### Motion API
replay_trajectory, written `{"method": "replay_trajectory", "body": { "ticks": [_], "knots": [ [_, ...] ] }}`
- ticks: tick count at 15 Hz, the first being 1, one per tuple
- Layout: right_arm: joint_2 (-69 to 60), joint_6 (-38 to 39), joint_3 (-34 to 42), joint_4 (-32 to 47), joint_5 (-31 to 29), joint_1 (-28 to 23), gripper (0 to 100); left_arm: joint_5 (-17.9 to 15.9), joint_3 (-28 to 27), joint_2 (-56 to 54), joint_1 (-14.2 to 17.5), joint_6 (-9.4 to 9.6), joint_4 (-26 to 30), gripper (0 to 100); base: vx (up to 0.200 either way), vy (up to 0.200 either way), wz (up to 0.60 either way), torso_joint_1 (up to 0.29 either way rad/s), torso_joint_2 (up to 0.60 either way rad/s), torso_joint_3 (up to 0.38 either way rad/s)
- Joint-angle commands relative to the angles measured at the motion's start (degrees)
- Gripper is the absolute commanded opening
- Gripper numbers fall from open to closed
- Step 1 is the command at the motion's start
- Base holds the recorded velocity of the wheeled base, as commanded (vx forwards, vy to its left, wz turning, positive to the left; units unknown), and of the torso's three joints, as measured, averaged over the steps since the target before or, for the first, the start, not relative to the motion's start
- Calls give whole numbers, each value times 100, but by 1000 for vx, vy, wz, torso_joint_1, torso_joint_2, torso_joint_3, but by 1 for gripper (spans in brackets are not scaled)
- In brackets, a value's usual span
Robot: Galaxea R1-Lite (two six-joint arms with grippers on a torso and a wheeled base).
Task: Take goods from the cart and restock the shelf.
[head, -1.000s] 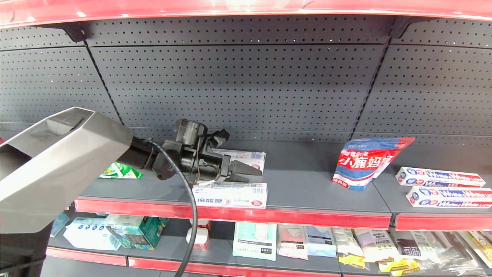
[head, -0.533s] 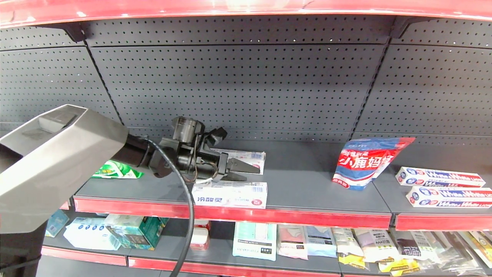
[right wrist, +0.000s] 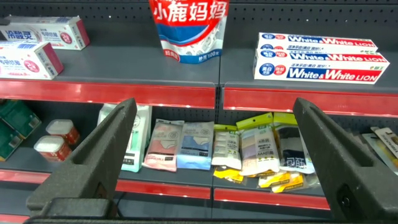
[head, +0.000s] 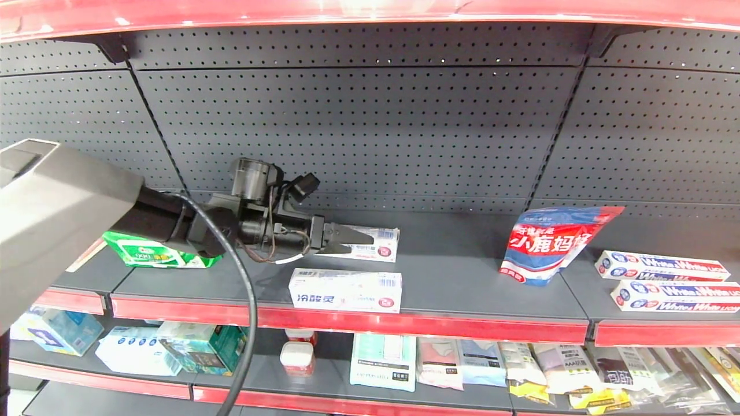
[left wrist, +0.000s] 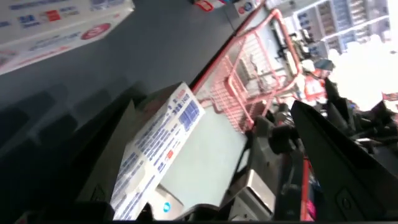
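A white toothpaste box (head: pixel 345 290) lies flat at the front edge of the grey shelf (head: pixel 462 271). A second toothpaste box (head: pixel 378 243) lies behind it. My left gripper (head: pixel 361 241) hovers open above and just left of both boxes, holding nothing. In the left wrist view the front box (left wrist: pixel 158 155) lies on the shelf between the spread fingers of that gripper (left wrist: pixel 211 106), and the pink cart (left wrist: pixel 249 81) stands on the floor beyond the shelf edge. My right gripper (right wrist: pixel 214 102) is open and empty, held back in front of the shelves.
A green pack (head: pixel 153 254) lies behind my left arm. A blue and red pouch (head: pixel 555 242) stands to the right, next to two long toothpaste boxes (head: pixel 662 266). The shelf between the pouch and the left boxes is bare. The lower shelf (head: pixel 370 398) holds several packets.
My left arm has drawn back to the left and lifted a little, away from the front toothpaste box, which stays on the shelf. The green pack has come more into sight.
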Motion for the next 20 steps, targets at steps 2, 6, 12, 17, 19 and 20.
{"method": "replay_trajectory", "body": {
  "ticks": [2, 6, 12, 17, 19, 20],
  "knots": [
    [-1, -4, -6, -1, 2, 1, 100, 683, 680, -920, 162, 419, 83, 100, 0, 0, 0, 0, 0, 0],
    [-1, 4, -6, -1, 2, 1, 100, 2459, 1682, -2476, 539, 1139, 610, 100, 0, 0, 0, 0, 0, 0],
    [8, -4, 2, -1, 2, 1, 100, 4542, 4512, -7038, 2078, 2194, 856, 100, 0, 0, 0, 0, 0, 0],
    [8, -4, -6, -1, 2, 1, 100, 6045, 5004, -9217, 1585, 2124, 1981, 100, 0, 0, 0, 0, 0, 0],
    [8, 4, -6, -1, 2, 1, 100, 6317, 5356, -10149, 1427, 2124, 2025, 100, 0, 0, 0, 0, 0, 0],
    [-1, -4, 2, -1, 2, 1, 100, 6326, 5602, -10597, 1427, 2124, 2052, 100, 0, 0, 0, 0, 0, 0]
  ]
}}
